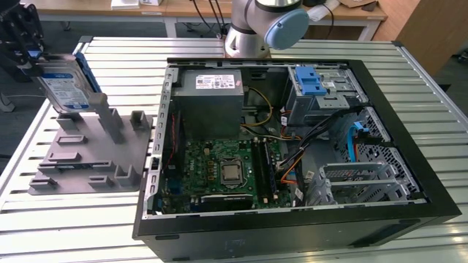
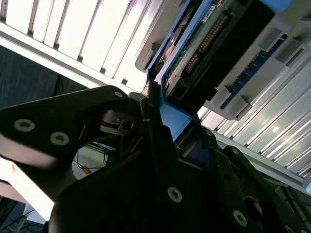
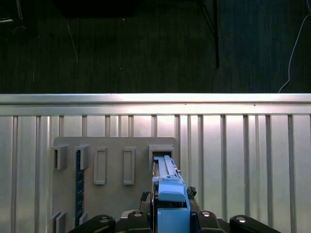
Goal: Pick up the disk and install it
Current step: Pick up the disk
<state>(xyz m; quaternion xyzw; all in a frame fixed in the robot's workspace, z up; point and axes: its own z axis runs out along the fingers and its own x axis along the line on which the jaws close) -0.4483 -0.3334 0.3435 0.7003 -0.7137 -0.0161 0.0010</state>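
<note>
disk (image 1: 64, 87) is standing upright on edge, silver-grey, with its blue-and-white label facing out in the exterior view and a blue bracket (image 3: 170, 196) clipped around it. gripper (image 1: 30, 59) is clamping its top end. It's hanging over the grey fixture (image 1: 87, 159); can't tell whether they're touching.

No print is legible on the label (image 1: 71, 92) of the disk (image 1: 56, 70) or the sticker (image 1: 212, 82) of the power-supply box (image 1: 210, 112).

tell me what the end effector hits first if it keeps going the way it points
Likely the grey slotted holder right under it: the end effector, shut on the disk, points down at it. Depth is unclear.
</note>
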